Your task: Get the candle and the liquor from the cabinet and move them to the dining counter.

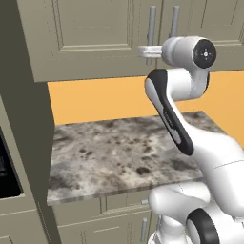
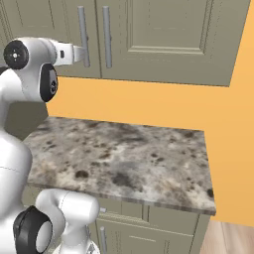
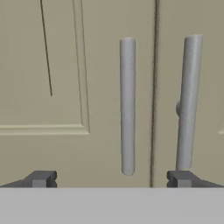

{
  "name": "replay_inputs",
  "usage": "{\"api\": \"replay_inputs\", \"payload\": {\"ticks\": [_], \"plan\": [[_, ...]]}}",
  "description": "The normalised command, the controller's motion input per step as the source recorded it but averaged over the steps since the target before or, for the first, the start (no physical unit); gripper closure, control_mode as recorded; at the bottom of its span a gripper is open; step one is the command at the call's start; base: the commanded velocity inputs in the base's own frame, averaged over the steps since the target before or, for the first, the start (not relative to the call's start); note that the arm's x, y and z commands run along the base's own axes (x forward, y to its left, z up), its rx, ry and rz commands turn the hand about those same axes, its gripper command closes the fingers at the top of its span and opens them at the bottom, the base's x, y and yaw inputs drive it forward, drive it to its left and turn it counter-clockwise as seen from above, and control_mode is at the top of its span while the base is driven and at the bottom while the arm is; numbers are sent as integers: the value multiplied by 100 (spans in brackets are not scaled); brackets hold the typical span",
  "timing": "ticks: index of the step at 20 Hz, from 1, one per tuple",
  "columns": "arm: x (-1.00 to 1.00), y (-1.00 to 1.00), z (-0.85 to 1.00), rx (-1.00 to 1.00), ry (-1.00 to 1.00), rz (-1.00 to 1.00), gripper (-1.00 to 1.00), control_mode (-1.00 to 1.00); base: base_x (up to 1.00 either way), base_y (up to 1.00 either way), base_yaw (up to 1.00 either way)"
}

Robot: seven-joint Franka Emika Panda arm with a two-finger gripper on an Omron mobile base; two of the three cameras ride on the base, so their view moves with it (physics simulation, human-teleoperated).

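Observation:
The cabinet (image 1: 95, 38) (image 2: 168, 39) (image 3: 43, 65) hangs on the wall with both panelled doors shut. Two vertical grey bar handles sit beside the door seam, the left handle (image 3: 127, 105) and the right handle (image 3: 188, 100). My gripper (image 3: 111, 178) is open and empty, its fingertips spread wide. It is raised in front of the doors and faces the left handle from a short distance. In the base views the hand (image 1: 147, 51) (image 2: 73, 53) reaches toward the handles (image 1: 151, 24) (image 2: 83, 30). The candle and the liquor are out of view. The dining counter is out of view.
A small wall-backed marble worktop (image 1: 114, 147) (image 2: 124, 158) lies bare below the cabinet, against an orange wall (image 2: 149, 106). Lower drawers and doors (image 2: 149, 218) sit under it. A tall grey-beige panel (image 1: 24, 119) bounds the worktop on the left.

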Motion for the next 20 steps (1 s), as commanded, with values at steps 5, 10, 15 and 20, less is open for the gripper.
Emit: {"api": "replay_inputs", "payload": {"ticks": [5, 10, 15, 20], "plan": [[32, 0, 16, 1, 8, 3, -100, -100, 0, 0, 0], [23, 0, 18, 0, 21, 0, -100, -100, 0, 0, 0], [26, -2, 7, 0, 11, 0, -100, -100, 0, 0, 0], [23, -6, -7, 0, 0, 0, -100, -100, 0, 0, 0]]}}
